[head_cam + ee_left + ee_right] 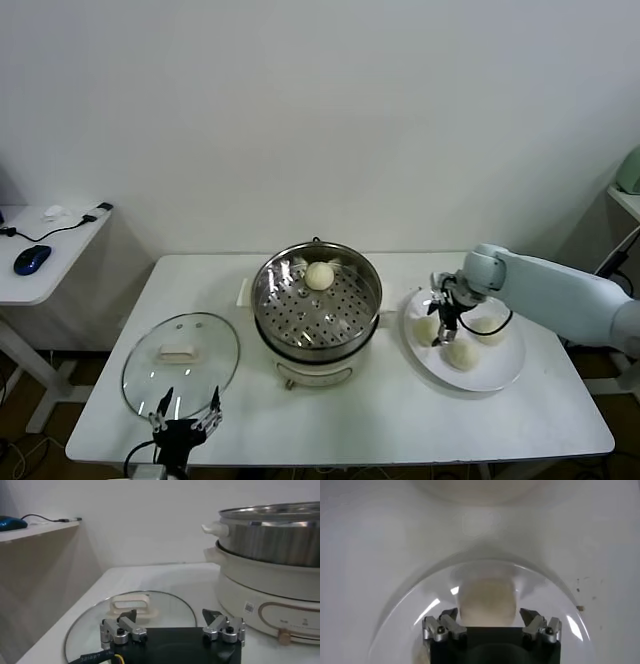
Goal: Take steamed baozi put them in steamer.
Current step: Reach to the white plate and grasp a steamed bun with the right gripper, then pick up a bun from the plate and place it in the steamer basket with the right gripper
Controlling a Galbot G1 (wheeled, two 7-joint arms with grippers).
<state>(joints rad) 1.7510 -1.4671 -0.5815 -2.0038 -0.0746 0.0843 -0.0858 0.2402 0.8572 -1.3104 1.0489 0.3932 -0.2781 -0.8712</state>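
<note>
right now one steamed baozi (319, 275) already sits in the steamer (316, 305), at the far side of its perforated basket. three more baozi lie on the white plate (505, 374) to the steamer's right: one under the gripper (428, 327), one nearer the table's front edge (459, 353) and one toward the outer side (489, 330).

the right gripper (443, 318) hangs over the plate's steamer-side part, fingers spread wide and holding nothing. in the right wrist view the bun (486, 600) lies between the open fingers (445, 625), centred in the gap but not yet gripped. that is the relation the next move seems to turn on: the bun is already between the fingers, so a plain closing should grip it. it is round, with no long axis to match, so wrist angle matters little. the neighbouring buns are close, and a wide finger could nudge one.

the right arm is clearly the nearer one. the left gripper (185, 425) is parked at the table's front edge by the glass lid (180, 362), fingers wide, empty.
</note>
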